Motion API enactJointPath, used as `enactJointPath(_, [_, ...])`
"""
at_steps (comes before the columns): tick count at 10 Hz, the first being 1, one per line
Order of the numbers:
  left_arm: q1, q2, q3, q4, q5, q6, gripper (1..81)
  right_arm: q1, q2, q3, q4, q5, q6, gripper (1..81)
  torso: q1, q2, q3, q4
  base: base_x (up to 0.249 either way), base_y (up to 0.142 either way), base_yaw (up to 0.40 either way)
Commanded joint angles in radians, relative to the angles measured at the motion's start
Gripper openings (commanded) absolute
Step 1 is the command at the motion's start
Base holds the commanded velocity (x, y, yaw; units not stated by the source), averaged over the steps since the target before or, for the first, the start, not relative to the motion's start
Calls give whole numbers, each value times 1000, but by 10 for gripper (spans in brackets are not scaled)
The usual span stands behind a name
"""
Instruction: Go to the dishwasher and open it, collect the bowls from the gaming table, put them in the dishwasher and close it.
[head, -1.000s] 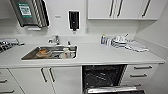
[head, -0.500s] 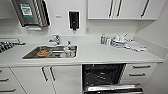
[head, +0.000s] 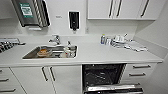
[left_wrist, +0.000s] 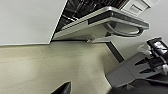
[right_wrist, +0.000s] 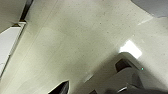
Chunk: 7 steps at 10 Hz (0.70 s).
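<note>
Directly below the white countertop (head: 100, 53) the dishwasher (head: 102, 75) stood open, its dark interior and wire racks exposed and its steel-fronted door (head: 113, 88) dropped forward and down. To the dishwasher's one side, toward the sink, hung two white cabinet doors (head: 47, 77) with slim dark handles; to its other side sat a stack of white drawers (head: 138, 71) with bar handles. Above and toward the sink side of the dishwasher, the steel sink (head: 51, 52) was set into the countertop, holding dishes, one of them orange, with a tap (head: 55, 39) behind it. Above the dishwasher on the countertop, near the back wall, lay a cluster of small bottles and white items (head: 120, 41). A black dispenser (head: 74, 20) was fixed to the wall higher up.

The left wrist view showed the dishwasher door (left_wrist: 105, 22) from beneath, with its curved bar handle (left_wrist: 125, 31) under the door's edge, above a pale floor (left_wrist: 50, 67). The right wrist view looked down on the same speckled pale floor (right_wrist: 75, 42). Whether either gripper was spread or closed could not be told.
</note>
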<state>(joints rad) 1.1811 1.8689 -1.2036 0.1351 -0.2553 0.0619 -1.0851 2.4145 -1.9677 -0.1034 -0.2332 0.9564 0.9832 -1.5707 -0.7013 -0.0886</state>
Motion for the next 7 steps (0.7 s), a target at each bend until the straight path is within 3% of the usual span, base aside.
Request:
enactJointPath(1, [97, 153, -198, 8, 88, -14, 811, -54, 59, -104, -99, 78, -241, 811, 0, 0, 0, 0, 0, 0, 0])
enactJointPath(3, [157, 228, -292, 0, 99, -24, 811, -123, 100, -139, -148, 112, -404, 811, 0, 0, 0, 0, 0, 0, 0])
enactJointPath(7, [260, 429, -585, -40, 99, -28, 811, -252, 209, -307, -223, 127, -553, 811, 0, 0, 0, 0, 0, 0, 0])
